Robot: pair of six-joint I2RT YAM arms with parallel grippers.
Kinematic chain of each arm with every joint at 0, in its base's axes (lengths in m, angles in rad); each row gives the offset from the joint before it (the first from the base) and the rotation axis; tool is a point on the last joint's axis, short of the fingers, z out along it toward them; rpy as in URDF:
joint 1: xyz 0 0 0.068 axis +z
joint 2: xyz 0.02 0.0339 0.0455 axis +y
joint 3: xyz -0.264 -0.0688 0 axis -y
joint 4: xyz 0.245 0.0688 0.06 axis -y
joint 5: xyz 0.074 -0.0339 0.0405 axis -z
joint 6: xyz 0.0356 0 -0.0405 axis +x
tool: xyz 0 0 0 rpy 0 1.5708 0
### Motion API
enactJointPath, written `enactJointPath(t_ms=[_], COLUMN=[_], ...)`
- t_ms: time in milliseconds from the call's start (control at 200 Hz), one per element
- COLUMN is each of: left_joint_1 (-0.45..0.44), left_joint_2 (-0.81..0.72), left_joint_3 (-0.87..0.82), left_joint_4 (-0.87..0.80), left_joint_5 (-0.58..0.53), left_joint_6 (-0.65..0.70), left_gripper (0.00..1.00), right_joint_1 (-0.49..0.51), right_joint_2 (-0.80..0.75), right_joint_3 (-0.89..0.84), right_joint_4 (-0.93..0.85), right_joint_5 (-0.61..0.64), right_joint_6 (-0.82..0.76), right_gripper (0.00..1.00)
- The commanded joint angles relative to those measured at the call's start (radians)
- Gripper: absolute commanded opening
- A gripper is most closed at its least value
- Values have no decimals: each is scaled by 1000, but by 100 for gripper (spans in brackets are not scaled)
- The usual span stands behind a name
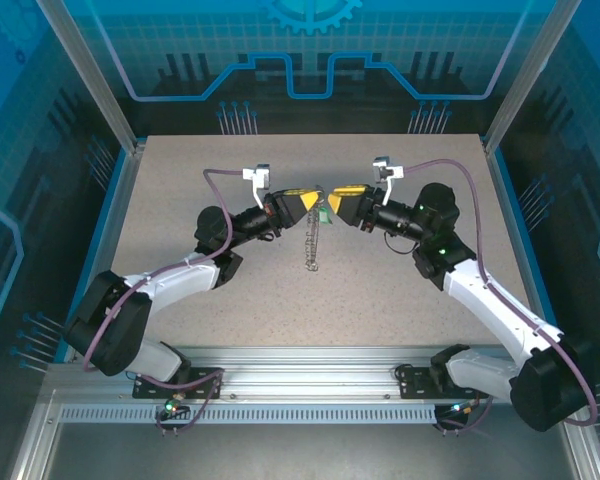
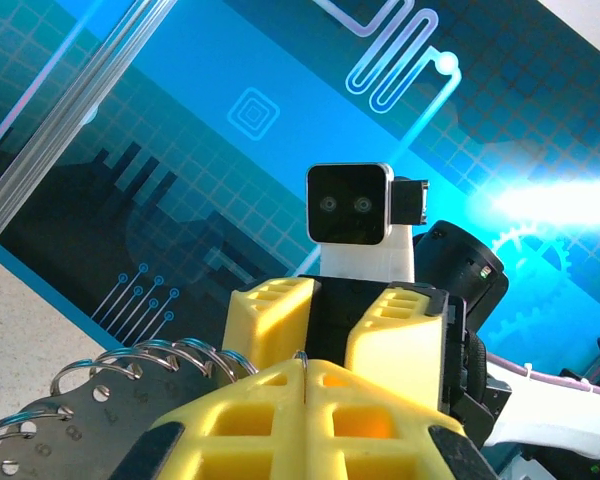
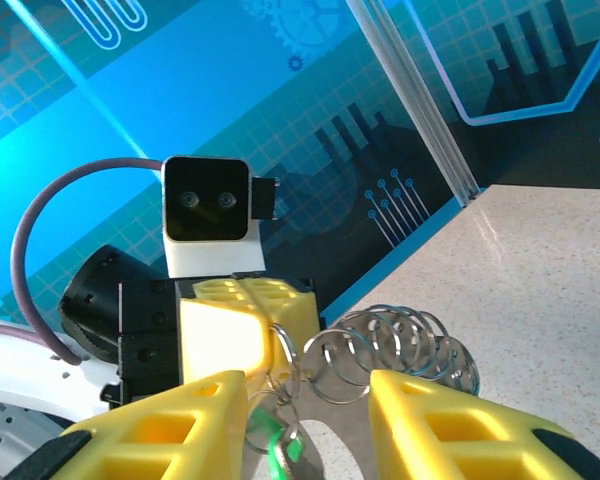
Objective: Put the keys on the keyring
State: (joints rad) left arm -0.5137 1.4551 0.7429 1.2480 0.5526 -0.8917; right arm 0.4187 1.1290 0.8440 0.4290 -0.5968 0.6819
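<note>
Dark silvery-linked keyring loop (image 1: 312,248) runs straight down-frame below left gripper (image 1: 316,204), which is clamped on it. Right wrist cam catches tiny green-tagged key (image 3: 278,445) between right gripper's (image 3: 308,390) spread jaws.

Two arms on show, the left arm (image 1: 160,285) and the right arm (image 1: 485,295): black joints, white link shells. A mauve cable (image 1: 460,170) arcs off each wrist. Yellow jaws, ribbed with square pockets. White wrist camera (image 2: 349,205), black face, twin lenses. Green status light (image 1: 442,241) glowing.
</note>
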Motion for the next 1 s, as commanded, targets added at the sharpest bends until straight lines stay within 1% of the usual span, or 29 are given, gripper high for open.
enactJointPath(t_ms=[0, 215, 230, 350, 445, 615, 885, 915, 990], left_joint_1=[-11, -14, -14, -15, -17, -17, -19, -19, -19], left_joint_2=[4, 9, 9, 10, 8, 10, 7, 7, 6], left_joint_3=[-3, 4, 4, 6, 7, 8, 13, 13, 14], left_joint_4=[73, 74, 73, 70, 72, 66, 61, 62, 55], left_joint_5=[-24, -20, -20, -18, -19, -17, -18, -18, -18], left_joint_6=[8, 7, 7, 10, 10, 10, 14, 13, 17], left_gripper=[0, 0, 0, 0, 0, 0, 0, 0, 0], right_joint_1=[21, 38, 40, 44, 45, 44, 46, 46, 46], right_joint_2=[3, 19, 21, 34, 41, 49, 57, 56, 52], right_joint_3=[30, 30, 54, 63, 67, 70, 65, 62, 54], right_joint_4=[39, 31, 31, 34, 34, 33, 29, 27, 24], right_joint_5=[15, 14, 14, 16, 18, 13, -26, -27, -25], right_joint_6=[-1, -8, -8, -8, -13, -13, -19, -21, -25], right_gripper=[39, 38, 38, 37, 33, 21, 22, 21, 14])
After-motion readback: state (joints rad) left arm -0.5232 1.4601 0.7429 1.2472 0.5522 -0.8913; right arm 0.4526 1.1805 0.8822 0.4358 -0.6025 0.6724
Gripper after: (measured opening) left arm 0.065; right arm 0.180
